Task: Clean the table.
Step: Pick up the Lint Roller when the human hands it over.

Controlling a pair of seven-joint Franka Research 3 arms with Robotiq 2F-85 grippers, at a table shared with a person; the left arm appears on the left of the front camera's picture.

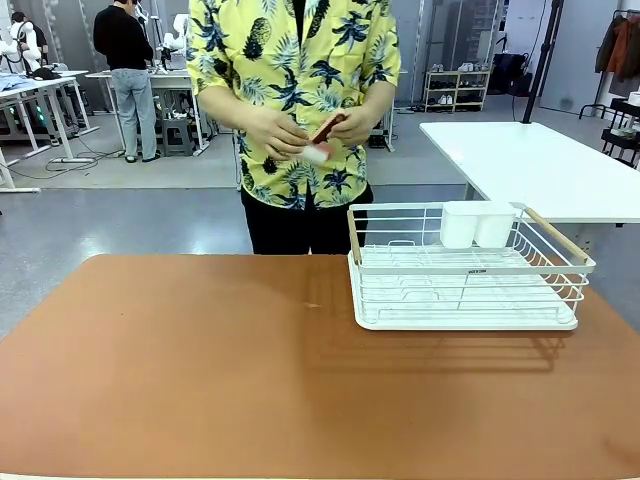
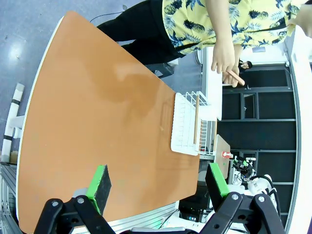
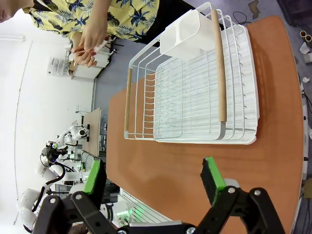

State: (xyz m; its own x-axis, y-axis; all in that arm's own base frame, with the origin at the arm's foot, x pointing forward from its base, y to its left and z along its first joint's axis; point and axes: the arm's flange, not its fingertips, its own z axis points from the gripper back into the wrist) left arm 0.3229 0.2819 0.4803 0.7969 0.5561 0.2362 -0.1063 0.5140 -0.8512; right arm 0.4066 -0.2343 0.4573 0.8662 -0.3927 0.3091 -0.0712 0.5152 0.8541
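Fingers on left arm [image 2: 99,181] apart, empty, over rust-brown worktop [image 1: 200,370]. Fingers on right arm [image 3: 213,175] apart too, empty, above worktop beside white wire rack [image 1: 465,290]. Rack stands on worktop's right half, white holder [image 1: 478,225] at its far rail. Beyond far edge, person's hands [image 1: 278,132] hold small red-white item [image 1: 318,142].

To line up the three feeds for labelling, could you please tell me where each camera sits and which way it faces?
Front view: fixed on the robot's side, facing across the table at the person, whose hands hold a small item.
Left wrist view: on the left wrist, looking down at the table; the open left gripper shows.
Right wrist view: on the right wrist, looking down at the white wire rack; the open right gripper shows.
Both wrist views share table, rack and person.
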